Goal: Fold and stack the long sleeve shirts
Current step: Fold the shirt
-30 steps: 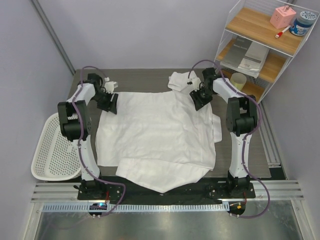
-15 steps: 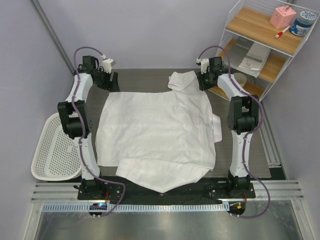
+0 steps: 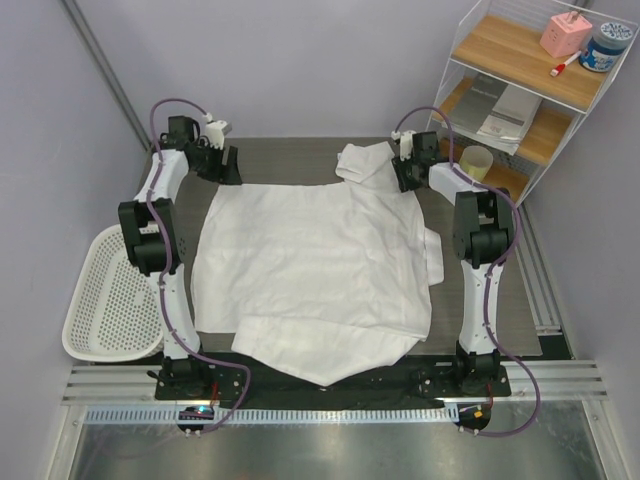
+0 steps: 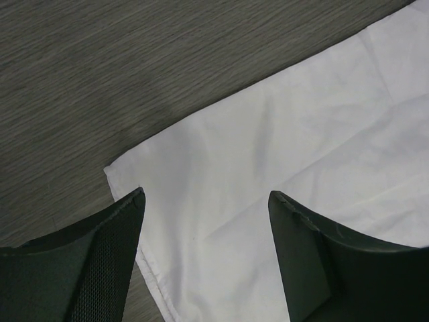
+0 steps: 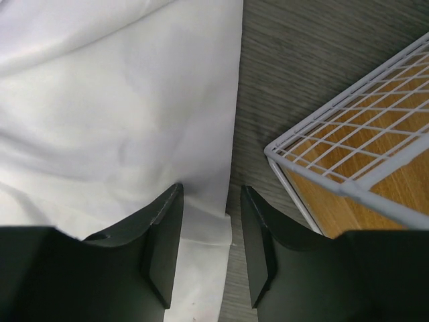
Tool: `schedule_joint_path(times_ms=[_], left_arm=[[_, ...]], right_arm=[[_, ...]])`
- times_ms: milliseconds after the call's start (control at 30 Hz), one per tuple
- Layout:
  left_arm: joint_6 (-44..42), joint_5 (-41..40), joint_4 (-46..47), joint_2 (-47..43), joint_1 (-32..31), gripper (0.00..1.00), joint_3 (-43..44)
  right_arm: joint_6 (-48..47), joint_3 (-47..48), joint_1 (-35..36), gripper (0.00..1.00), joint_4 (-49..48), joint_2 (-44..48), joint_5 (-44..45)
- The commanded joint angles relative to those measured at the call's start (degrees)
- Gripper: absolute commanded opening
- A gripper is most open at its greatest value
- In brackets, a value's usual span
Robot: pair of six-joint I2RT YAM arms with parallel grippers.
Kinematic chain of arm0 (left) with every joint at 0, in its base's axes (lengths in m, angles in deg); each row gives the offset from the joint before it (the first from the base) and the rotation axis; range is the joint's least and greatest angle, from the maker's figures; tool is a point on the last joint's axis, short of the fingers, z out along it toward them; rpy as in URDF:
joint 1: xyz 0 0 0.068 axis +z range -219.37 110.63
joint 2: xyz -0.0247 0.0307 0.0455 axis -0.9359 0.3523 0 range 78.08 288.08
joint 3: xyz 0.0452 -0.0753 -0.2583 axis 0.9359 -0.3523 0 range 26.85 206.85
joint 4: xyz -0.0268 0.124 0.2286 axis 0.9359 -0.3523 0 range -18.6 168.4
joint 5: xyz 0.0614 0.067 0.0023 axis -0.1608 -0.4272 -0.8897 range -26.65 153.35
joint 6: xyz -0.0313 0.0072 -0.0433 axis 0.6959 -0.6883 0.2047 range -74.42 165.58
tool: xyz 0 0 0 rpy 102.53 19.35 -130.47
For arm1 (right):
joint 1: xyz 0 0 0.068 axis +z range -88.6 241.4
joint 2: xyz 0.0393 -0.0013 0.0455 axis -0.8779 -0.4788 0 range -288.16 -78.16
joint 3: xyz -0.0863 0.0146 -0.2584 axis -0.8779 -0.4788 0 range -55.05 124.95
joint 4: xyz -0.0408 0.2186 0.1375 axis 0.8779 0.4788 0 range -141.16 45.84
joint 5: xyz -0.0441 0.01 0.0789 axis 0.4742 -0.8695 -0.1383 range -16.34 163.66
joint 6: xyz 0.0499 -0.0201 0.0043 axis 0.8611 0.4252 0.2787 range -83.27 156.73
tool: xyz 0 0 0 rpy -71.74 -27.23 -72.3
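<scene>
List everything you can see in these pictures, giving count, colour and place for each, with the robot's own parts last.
shirts: count unclear, white, spread across the table, bunched at the far right corner
table: one, dark grey woodgrain, under the shirts
basket: one, white, left of the table
rack: one, white wire with wooden shelves, far right
booklets: count unclear, grey-white, middle shelf
cup: one, pale yellow, lower shelf
jar: one, blue and white, top shelf
box: one, pink, top shelf
left tool: one, black, open above the shirts' far left corner
right tool: one, black, open above the shirts' right edge
</scene>
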Motion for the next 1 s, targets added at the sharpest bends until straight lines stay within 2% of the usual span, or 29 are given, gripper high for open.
schedule_joint_path(times_ms=[0, 200, 467, 500, 533, 600, 633, 667, 833, 967], left_arm=[[0.6, 1.3, 2.3, -0.5, 0.2, 0.75, 0.0], [0.4, 0.6, 2.4, 0.7, 0.2, 0.75, 1.3], [1.5, -0.7, 2.6, 3.1, 0.3, 0.76, 3.3], [1.6, -0.8, 2.7, 3.2, 0.3, 0.76, 3.6], [1.8, -0.9, 2.8, 3.8, 0.3, 0.76, 4.1], [2.1, -2.1, 2.9, 4.8, 0.3, 0.76, 5.1], [2.1, -2.7, 2.7, 6.1, 0.3, 0.76, 5.9], [2.1, -3.3, 2.5, 7.0, 0.3, 0.75, 7.8], [3.2, -3.1, 2.1, 11.5, 0.7, 0.69, 13.6], [3.5, -5.5, 1.7, 15.4, 0.7, 0.6, 17.9]], right_arm=[[1.8, 0.5, -0.2, 0.47, -6.2, 0.1, 1.1], [4.5, 2.7, -0.3, 0.49, -6.0, -1.8, -1.0], [5.2, 4.3, -0.9, 0.42, -5.1, -3.6, -0.7], [5.2, 4.1, -1.0, 0.4, -4.9, -3.6, -0.7], [5.2, 4.1, -1.0, 0.26, -4.7, -3.6, -0.9], [4.8, 3.9, -1.1, 0.17, -4.3, -3.4, -1.1], [4.6, 3.8, -1.1, 0.04, -4.2, -2.9, -1.2], [4.5, 3.5, -1.1, 0.01, -4.1, -2.5, -1.2], [4.5, 2.7, -1.0, 0.01, -4.7, -0.2, -1.8], [5.1, 3.3, -1.1, 0.01, -4.8, 0.7, -2.4]])
